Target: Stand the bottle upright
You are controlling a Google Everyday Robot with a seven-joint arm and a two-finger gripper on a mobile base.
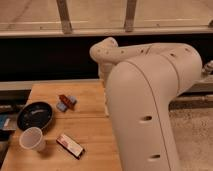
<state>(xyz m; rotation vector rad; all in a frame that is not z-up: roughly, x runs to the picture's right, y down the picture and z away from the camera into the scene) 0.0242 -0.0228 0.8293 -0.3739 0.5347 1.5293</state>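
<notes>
You cannot see the hand: it is out of view, either behind the big white arm or outside the picture, so I cannot tell how far open it is or whether it holds anything.

The bottle, as I read the slim pale thing with dark edges, lies flat on the worktop towards its 6 o'clock edge. The white cup is just beside it at its 9 o'clock. Its long axis runs from 10 o'clock to 4 o'clock; I cannot tell which end is the cap.

The risks, as I judge them:
- A slim round body will likely roll across its axis. A nudge could send it towards 7 o'clock, into the cup or off the near edge.
- The cup looks light and would tip easily if you brush it.
- The arm hides the worktop from 3 o'clock, so an approach from there is blind.
- If you lift it by the wrong end, it could stand on its cap.
</notes>
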